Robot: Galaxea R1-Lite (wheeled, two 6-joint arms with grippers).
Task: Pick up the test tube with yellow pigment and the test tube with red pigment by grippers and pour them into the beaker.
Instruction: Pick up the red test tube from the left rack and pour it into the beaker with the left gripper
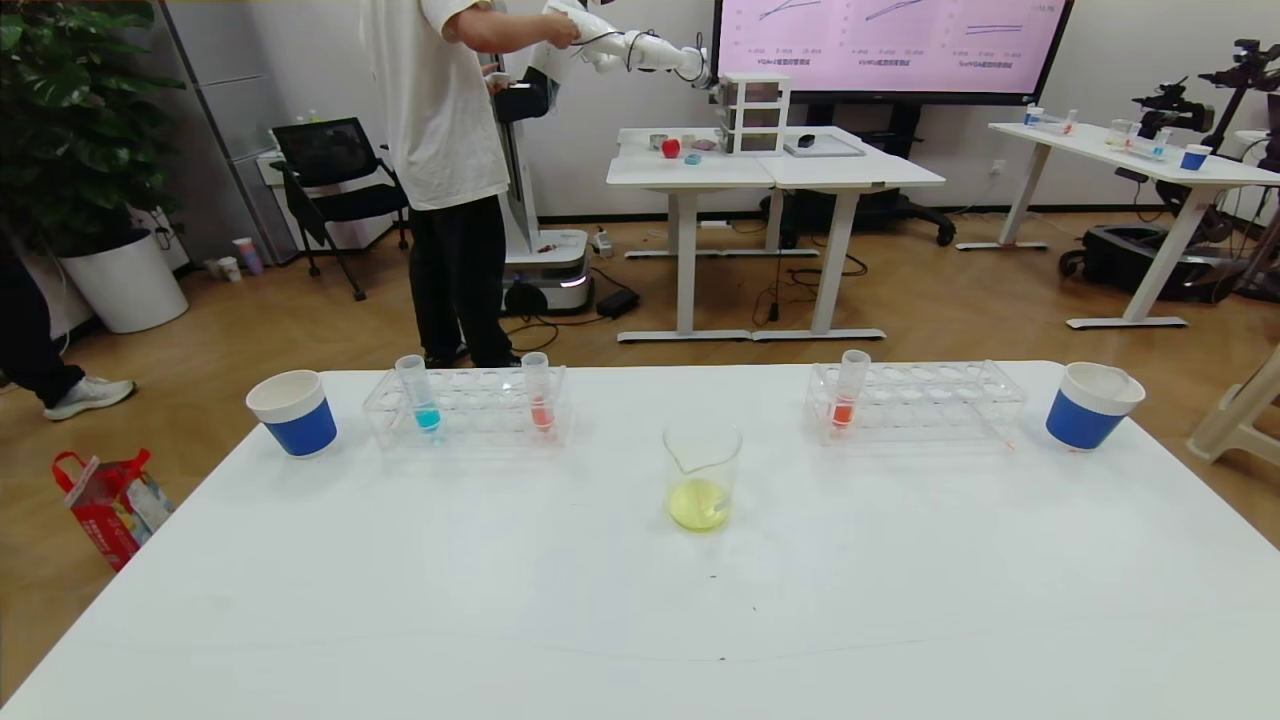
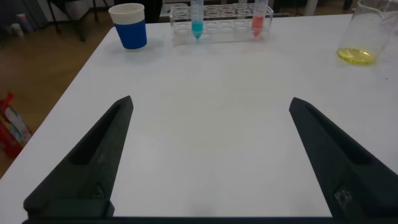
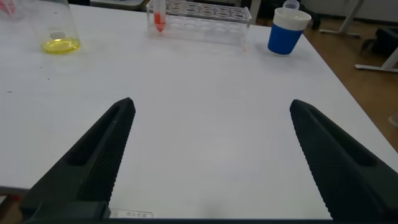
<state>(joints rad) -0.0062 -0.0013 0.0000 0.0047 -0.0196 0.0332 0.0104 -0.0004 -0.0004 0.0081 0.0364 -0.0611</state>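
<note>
The beaker (image 1: 702,470) stands mid-table with a shallow layer of yellow liquid in it. It also shows in the left wrist view (image 2: 367,31) and the right wrist view (image 3: 53,25). One test tube with red pigment (image 1: 538,395) stands upright in the left rack. Another red tube (image 1: 848,392) stands upright in the right rack. No tube holding yellow liquid is in view. My left gripper (image 2: 211,101) and right gripper (image 3: 212,102) are both open and empty over the near part of the table, far from the tubes. Neither shows in the head view.
A cyan tube (image 1: 420,395) stands in the left rack (image 1: 470,412). The right rack (image 1: 930,400) holds only its red tube. Blue-and-white paper cups stand at far left (image 1: 293,412) and far right (image 1: 1090,405). A person stands beyond the table.
</note>
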